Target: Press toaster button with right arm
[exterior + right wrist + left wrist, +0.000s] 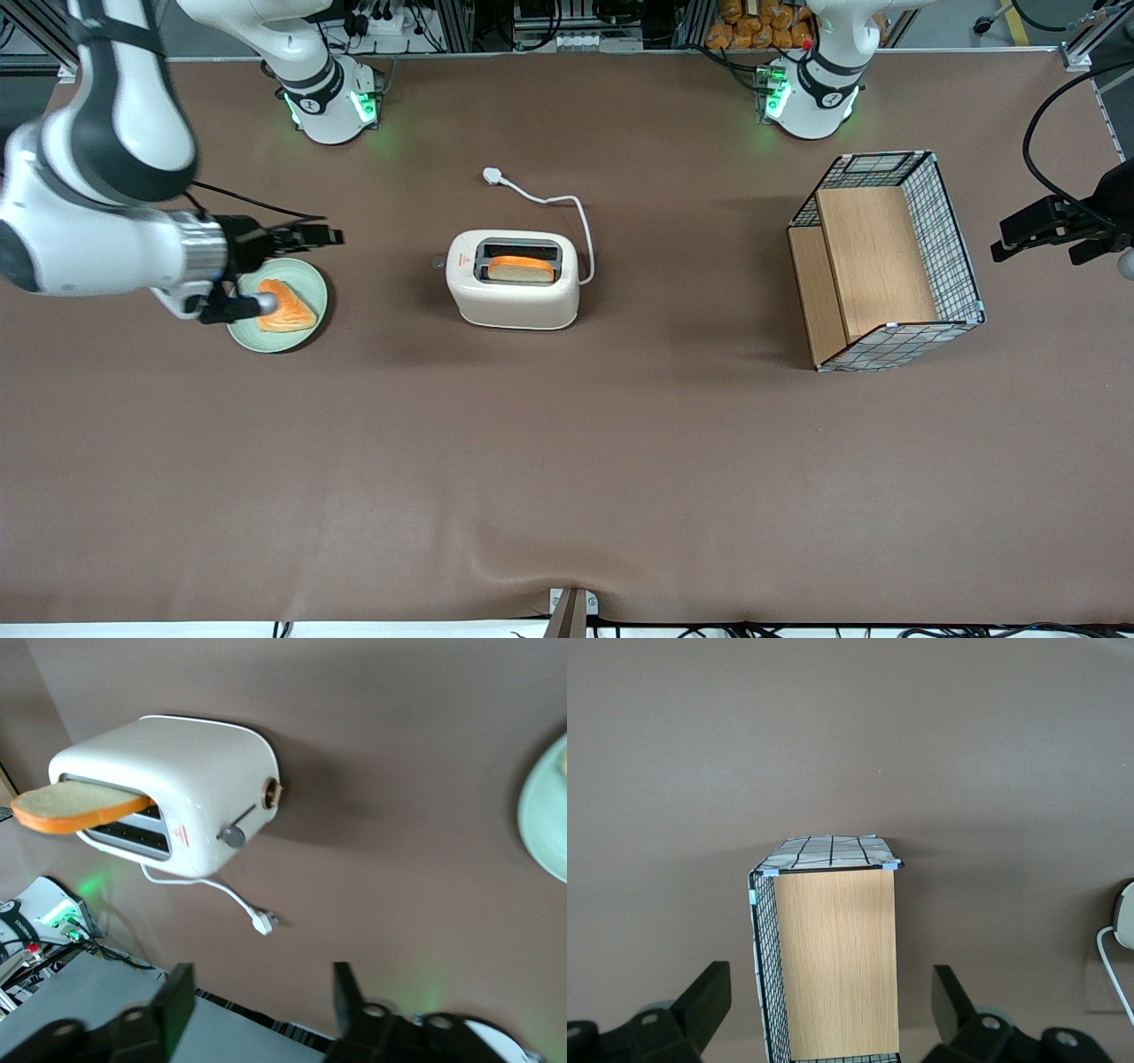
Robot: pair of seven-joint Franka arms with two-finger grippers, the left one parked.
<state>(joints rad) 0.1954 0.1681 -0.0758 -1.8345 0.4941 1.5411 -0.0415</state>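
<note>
The cream-white toaster [514, 301] stands mid-table with an orange-crusted bread slice [523, 268] in one slot. Its small grey button [438, 262] sticks out of the short end beside the red mark, facing the working arm's end of the table. The right wrist view shows the toaster [204, 771] and the button [233, 835] ahead of the fingers. My right gripper [330, 236] hovers open and empty over the green plate's rim, well apart from the button and pointing at it; in the wrist view the gripper [261, 985] has a wide gap between its jaws.
A green plate [315, 285] with a toast slice [285, 307] lies under the gripper; the plate [542, 824] also shows in the wrist view. The toaster's white cord and plug [493, 176] trail away from the front camera. A wire basket with wooden panels [886, 257] stands toward the parked arm's end.
</note>
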